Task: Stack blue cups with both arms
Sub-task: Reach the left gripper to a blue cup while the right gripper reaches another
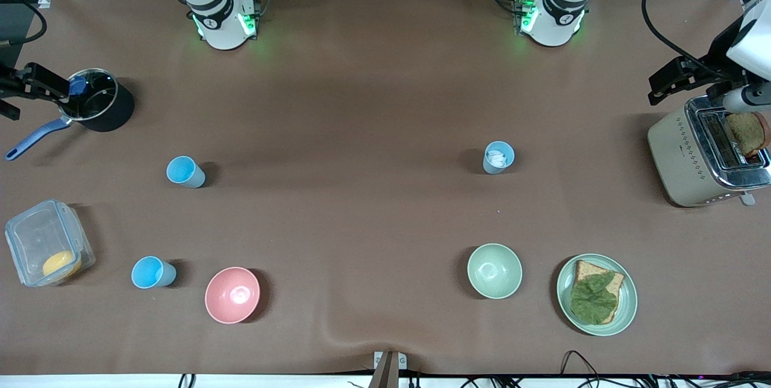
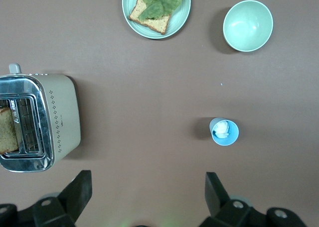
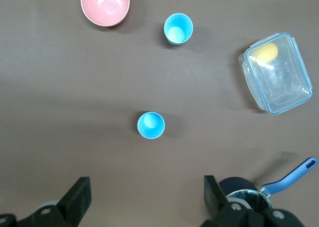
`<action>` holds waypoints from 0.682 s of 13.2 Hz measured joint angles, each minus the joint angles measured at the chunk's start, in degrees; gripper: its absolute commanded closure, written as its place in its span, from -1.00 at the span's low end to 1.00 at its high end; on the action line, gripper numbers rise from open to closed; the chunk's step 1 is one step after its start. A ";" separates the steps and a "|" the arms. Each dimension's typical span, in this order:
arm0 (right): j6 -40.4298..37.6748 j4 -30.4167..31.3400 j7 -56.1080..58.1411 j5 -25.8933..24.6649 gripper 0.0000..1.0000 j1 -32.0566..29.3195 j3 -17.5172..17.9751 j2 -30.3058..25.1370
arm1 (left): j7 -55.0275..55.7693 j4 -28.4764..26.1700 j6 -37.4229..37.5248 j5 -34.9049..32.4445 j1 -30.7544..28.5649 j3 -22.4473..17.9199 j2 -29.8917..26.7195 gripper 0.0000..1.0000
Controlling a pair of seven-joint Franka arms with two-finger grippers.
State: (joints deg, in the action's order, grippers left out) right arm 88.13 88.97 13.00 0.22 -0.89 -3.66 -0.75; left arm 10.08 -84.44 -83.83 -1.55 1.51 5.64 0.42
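One blue cup (image 1: 185, 172) stands upright toward the right arm's end of the table and also shows in the right wrist view (image 3: 151, 125). The other blue cup (image 1: 499, 157) stands toward the left arm's end with a white crumpled thing inside, and also shows in the left wrist view (image 2: 224, 131). My left gripper (image 1: 674, 81) hangs high in the air, open and empty (image 2: 148, 187). My right gripper (image 1: 30, 84) hangs high too, open and empty (image 3: 147, 189). Neither touches a cup.
A vivid sky-blue cup (image 1: 153, 272) stands beside a pink bowl (image 1: 232, 294). A clear box (image 1: 45, 243), a black pot (image 1: 99, 105), a green bowl (image 1: 494, 270), a plate (image 1: 566, 291) with bread and lettuce, and a toaster (image 1: 680, 159) stand around.
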 measured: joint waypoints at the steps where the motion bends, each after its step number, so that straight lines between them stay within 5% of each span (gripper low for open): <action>1: 0.07 0.10 0.00 0.00 -1.00 0.00 0.00 0.00 | 0.00 0.00 0.08 0.00 0.00 0.00 0.00 -1.00; 9: -0.11 0.31 0.01 0.00 -1.00 0.00 -0.16 -0.02 | 0.48 -1.93 -0.60 0.00 1.45 0.58 3.15 -1.00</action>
State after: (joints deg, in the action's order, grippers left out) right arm 88.03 89.28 13.01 0.22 -0.89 -3.83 -0.76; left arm 10.56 -86.37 -84.43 -1.54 2.97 6.22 3.57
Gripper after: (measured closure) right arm 0.000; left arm 0.000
